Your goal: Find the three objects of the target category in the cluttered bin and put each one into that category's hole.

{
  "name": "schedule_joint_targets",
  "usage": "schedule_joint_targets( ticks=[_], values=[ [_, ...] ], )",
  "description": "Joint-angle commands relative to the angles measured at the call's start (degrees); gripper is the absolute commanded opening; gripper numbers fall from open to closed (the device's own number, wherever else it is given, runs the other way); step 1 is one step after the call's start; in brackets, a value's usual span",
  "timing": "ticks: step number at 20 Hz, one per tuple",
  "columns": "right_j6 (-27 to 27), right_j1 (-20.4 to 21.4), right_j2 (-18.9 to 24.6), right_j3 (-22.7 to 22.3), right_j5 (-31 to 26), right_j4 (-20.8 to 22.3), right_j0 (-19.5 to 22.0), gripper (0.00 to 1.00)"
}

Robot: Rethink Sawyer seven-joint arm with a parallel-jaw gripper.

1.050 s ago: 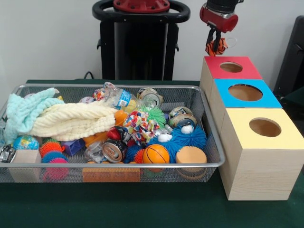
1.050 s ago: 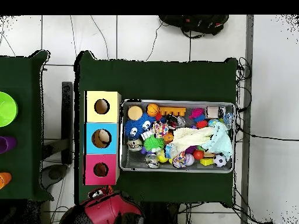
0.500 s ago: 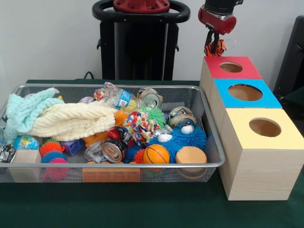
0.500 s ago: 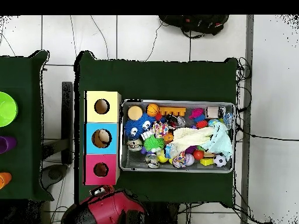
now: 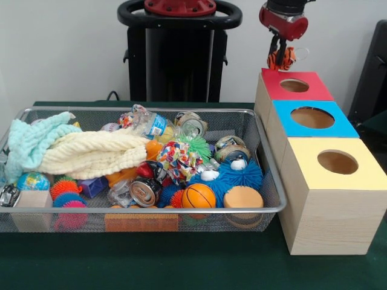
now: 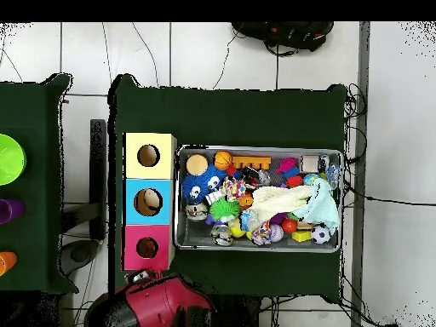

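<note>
My gripper hangs at the top right of the front view, shut on a small orange and black striped toy. It holds the toy just above the far left corner of the red-topped box. That box has a round hole, as do the blue-topped box and the yellow-topped box in the same row. In the overhead view the red arm sits just below the red box; the toy is hidden there. The wire mesh bin beside the boxes holds the clutter.
The bin holds a cream cloth, a mint cloth, crushed cans, a plastic bottle, a small basketball, a fuzzy blue toy and spiky balls. Green cloth covers the table.
The gripper, still holding the striped toy, has shifted right and a little up, along the red box's far edge. The bin's contents have not moved.
</note>
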State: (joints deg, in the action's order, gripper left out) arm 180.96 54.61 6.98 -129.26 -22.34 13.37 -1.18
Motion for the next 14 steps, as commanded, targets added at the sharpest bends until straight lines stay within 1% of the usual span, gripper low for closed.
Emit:
schedule_joint_targets(
  ticks=[1,3,5,8,11,14],
  values=[
    [-9.1,10.12,14.19,-0.98,-7.41,-10.66,8.64,0.0],
    [-10.68,11.59,16.69,-2.54,-7.5,-12.4,11.04,0.0],
    [-11.59,12.4,17.74,-2.92,-8.02,-13.04,12.38,0.0],
    [-11.46,12.29,18.16,-2.26,-8.71,-12.8,13.1,0.0],
    [-10.07,10.02,17.36,-0.53,-8.06,-10.55,12.97,0.0],
    [-7.76,7.25,15.19,1.85,-7.36,-7.61,11.35,0.0]
  ],
)
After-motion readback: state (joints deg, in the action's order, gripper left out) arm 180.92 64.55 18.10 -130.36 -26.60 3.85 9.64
